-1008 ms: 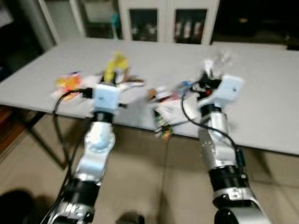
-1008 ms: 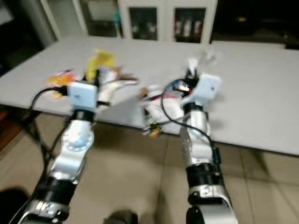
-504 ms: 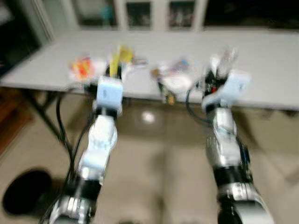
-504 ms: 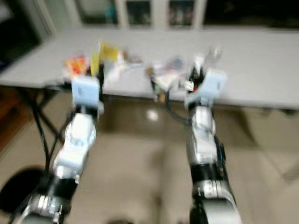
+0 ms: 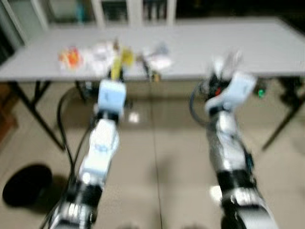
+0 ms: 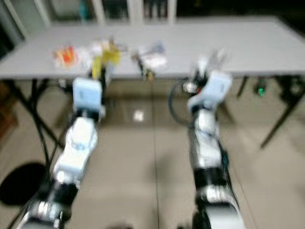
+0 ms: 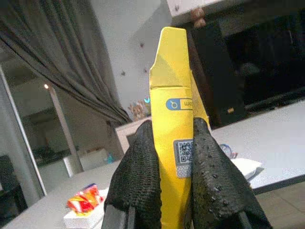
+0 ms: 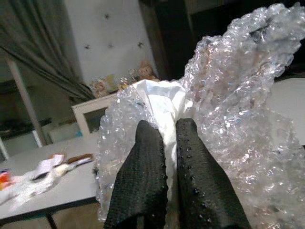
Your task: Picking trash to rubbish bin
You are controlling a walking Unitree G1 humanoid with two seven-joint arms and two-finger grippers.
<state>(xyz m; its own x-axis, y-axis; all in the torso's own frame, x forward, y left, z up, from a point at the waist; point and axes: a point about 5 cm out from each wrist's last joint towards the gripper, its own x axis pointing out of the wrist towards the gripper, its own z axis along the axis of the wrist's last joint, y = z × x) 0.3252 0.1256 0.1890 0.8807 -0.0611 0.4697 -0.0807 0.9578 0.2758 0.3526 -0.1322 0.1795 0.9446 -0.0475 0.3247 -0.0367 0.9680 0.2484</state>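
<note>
My left gripper (image 7: 171,157) is shut on a flattened yellow carton (image 7: 172,109), which stands upright between the fingers; in the head view it shows as yellow carton (image 5: 121,62) above the left wrist. My right gripper (image 8: 164,148) is shut on a wad of clear bubble wrap (image 8: 228,119) with white paper inside, seen as bubble wrap (image 5: 226,62) in the head view. Both arms are raised over the floor, in front of the grey table (image 5: 200,45). More trash (image 5: 100,52) lies on the table's left part.
A round black bin (image 5: 26,183) stands on the tiled floor at lower left. Table legs (image 5: 35,112) stand at the left and table legs (image 5: 281,124) at the right. White cabinets (image 5: 124,9) line the back wall. The head views are blurred.
The camera has drawn back from the table, so the table sits farther off and more floor and the black bin show. Both grippers keep their holds.
</note>
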